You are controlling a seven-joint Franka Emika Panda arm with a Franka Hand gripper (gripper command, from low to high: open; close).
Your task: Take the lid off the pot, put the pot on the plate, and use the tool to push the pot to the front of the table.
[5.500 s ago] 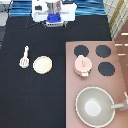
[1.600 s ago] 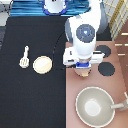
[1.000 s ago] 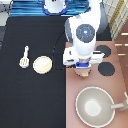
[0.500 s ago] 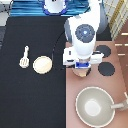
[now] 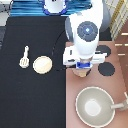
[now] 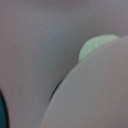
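Observation:
My gripper [image 5: 82, 69] is low over the stove, right on top of the pot [image 5: 81, 74]. Only a pink-beige sliver of the pot shows beneath the hand. The lid is hidden under the hand. A pink rounded surface [image 6: 95, 95] fills much of the wrist view from very close; I cannot tell whether it is lid or pot. The cream-yellow plate [image 5: 43, 64] lies on the black table [image 5: 30, 100] to the exterior view's left of the pot. The cream-white tool [image 5: 24, 56] lies further left of the plate, with its slotted head toward the bottom.
The brown stove top [image 5: 70, 102] fills the exterior view's right side. Two black burners [image 5: 107, 69] show to the right of the arm. The large grey sink basin sits below the gripper, its tap at the right.
Since 5.5 s ago the arm has come from the exterior view's top down over the pot, covering the lid. It is moving now.

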